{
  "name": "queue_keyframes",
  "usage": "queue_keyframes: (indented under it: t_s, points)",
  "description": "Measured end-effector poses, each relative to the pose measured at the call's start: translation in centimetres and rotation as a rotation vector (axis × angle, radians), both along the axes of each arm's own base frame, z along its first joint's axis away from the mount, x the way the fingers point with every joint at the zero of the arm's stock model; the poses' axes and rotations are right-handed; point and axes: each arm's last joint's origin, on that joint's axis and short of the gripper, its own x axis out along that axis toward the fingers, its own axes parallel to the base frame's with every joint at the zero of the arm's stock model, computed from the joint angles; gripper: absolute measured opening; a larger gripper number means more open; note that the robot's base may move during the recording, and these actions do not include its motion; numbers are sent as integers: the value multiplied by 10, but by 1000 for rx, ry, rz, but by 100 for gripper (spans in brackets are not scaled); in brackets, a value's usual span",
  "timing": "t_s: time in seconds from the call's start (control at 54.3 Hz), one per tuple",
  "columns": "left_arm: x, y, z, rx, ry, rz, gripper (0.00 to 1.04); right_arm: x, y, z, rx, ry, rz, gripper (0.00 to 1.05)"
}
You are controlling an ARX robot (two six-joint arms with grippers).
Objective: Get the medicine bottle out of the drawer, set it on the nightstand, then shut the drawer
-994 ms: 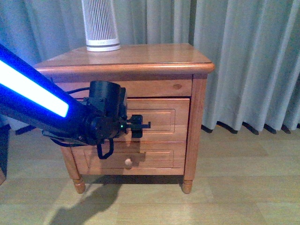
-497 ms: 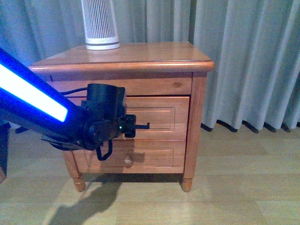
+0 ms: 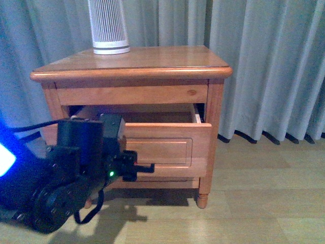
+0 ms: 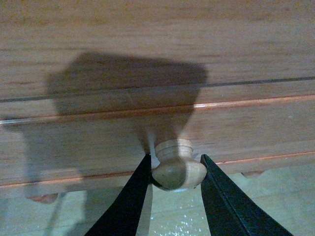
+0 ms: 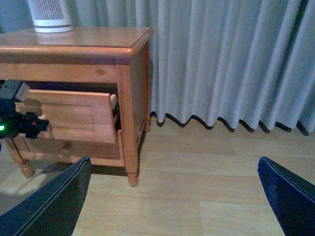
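The left end effector [image 4: 174, 160] is clamped on the round wooden knob [image 4: 178, 169] of the drawer [image 3: 162, 145]; in the left wrist view its two dark fingers [image 4: 129, 201] are pressed against both sides of the knob. In the front view the black left arm [image 3: 66, 178] is seen low at the near left, in front of the left part of the nightstand [image 3: 137, 63]. The drawer stands open, its panel front well forward of the frame of the nightstand, and a strip of its pale side wall is shown at the right. The inside of the drawer is hidden behind the front panel, so the medicine bottle cannot be seen in any view. On the far left of the nightstand top a ribbed white-grey cylinder [image 3: 108, 25] is placed upright. The fingers of the right end effector [image 5: 172, 196] are held wide apart, over the wooden floor [image 5: 206, 162] to the right of the nightstand. Grey curtains [image 3: 264, 61] hang behind the nightstand.
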Motion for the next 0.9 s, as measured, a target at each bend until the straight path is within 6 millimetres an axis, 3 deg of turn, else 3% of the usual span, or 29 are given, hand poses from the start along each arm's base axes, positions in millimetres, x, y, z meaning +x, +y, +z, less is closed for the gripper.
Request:
queue_keyframes:
  t_s: [0.331,0.497,0.662,0.81,0.902]
  points:
    - [-106,23,-11,-12,73,-77,26,0,0,0,0,0,0,104]
    - [-147,30,-22,8,185,-116,51,0,0,0,0,0,0,104]
    - [-149,36,-13,17,194,-104,75,0,0,0,0,0,0,104]
    - [-143,47,20,1,177,-98,99,0,0,0,0,0,0,104]
    - [-139,56,54,-11,143,-101,97,0,0,0,0,0,0,104]
